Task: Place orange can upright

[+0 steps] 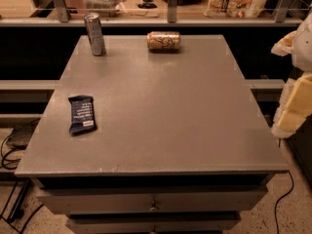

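The orange can lies on its side near the far edge of the grey table, its long axis running left-right. It is orange-tan with a mottled cream pattern. My gripper shows as white and pale yellow parts at the right edge of the camera view, partly cut off. It is beyond the table's right side, nearer than the can and far to its right, and touches nothing on the table.
A tall slim silver-grey can stands upright at the far left of the table. A dark blue snack bar lies flat at the left. A railing and a shelf with bags run behind the table. Cables lie on the floor at the left.
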You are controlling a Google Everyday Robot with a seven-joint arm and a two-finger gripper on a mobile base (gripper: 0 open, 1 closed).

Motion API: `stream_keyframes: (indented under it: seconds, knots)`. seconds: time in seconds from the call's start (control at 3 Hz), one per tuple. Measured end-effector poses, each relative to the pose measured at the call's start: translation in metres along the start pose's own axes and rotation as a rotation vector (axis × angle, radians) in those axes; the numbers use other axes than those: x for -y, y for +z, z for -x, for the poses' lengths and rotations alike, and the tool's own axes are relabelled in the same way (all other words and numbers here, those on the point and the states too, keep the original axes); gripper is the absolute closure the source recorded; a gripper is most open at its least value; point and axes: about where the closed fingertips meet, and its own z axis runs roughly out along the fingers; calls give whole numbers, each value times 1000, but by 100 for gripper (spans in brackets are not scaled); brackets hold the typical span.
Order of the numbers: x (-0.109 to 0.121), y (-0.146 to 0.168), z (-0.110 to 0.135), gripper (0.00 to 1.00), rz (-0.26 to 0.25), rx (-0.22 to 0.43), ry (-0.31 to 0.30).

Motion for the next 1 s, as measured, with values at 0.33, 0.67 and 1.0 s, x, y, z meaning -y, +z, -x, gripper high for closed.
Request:
stream_keyframes:
  seconds: [0.33,0.67,1.0]
  knots:
    - [1,0,0,0,-2,1,-1]
    - [20,3,5,0,-10,9,-49]
    - [55,-1,27,0,-58,21,-155]
